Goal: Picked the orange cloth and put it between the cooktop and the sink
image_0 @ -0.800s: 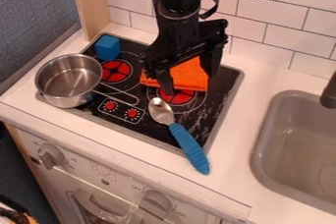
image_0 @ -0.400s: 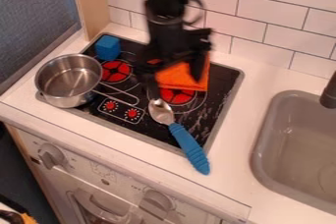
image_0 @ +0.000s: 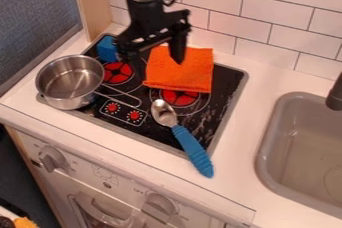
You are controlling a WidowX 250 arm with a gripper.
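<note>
Your empty end effector (image_0: 152,62) gapes wide, so lowering it onto the orange cloth (image_0: 180,76) could knock the blue block (image_0: 105,49).

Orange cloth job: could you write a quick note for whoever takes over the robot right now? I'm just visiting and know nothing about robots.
Hand: open, over the back of the cooktop, one finger in front of the cloth; can't tell whether it touches.
Cloth: spread on the cooktop, partly over a burner.
Done: nothing placed yet.
Left: grasp the cloth, then lay it on the counter strip between cooktop and sink.
Nearby: spoon, its handle reaching past the cooktop's front edge.
</note>
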